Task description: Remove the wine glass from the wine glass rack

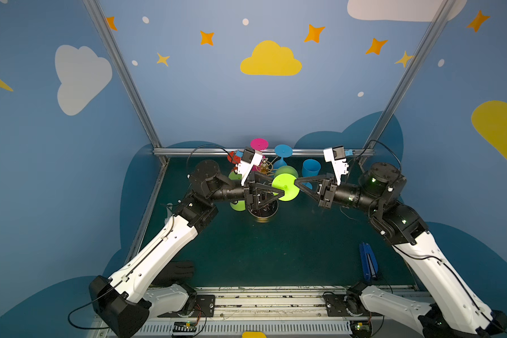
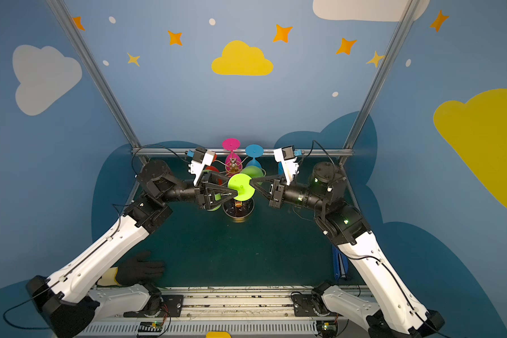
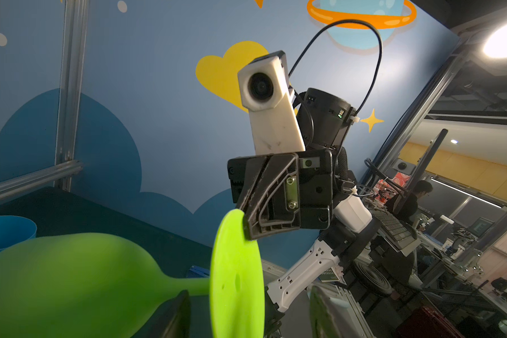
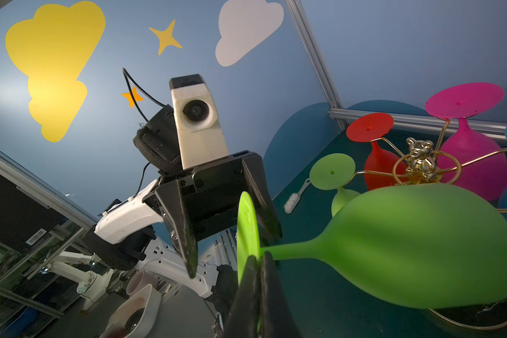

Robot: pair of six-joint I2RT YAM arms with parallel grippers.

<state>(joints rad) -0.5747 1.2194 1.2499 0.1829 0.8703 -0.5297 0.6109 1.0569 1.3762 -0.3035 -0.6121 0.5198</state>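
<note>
Right gripper (image 1: 296,182) pinches the foot of a lime-green wine glass (image 4: 422,245), left gripper (image 4: 234,254) spread astride; its bowl, seemingly touching the gold wire rack (image 4: 420,164), may snag.

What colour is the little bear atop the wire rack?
The little bear is shiny gold, clearest in the right wrist view.

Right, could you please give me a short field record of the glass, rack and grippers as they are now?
held glass: green wine glass, lying horizontal
right gripper: shut on its foot rim
left gripper: open, jaws either side of the foot
wine glass rack: pink glass and red glass hang on it, foot up
</note>
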